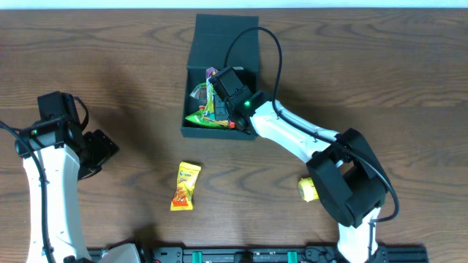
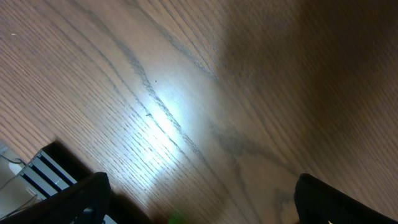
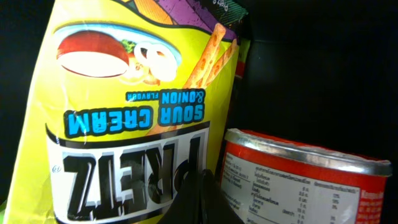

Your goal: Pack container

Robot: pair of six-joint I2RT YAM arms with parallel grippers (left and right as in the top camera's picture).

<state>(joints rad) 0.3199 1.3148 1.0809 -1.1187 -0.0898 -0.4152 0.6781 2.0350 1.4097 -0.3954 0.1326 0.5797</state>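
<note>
The container sits mid-way along the far edge of the worktop, mouth up, with its flap lid laid back toward that edge and its long axis running near to far. The right claw is inside it, pinched shut beside a yellow Pretz packet and a red tin; any grip is hidden. The left claw gapes wide, empty, near the left edge.

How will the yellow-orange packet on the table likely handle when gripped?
The packet looks like a thin pouch: probably light and floppy, sagging if pinched at one end. Lying flat on the table, it should slide, not roll.
</note>
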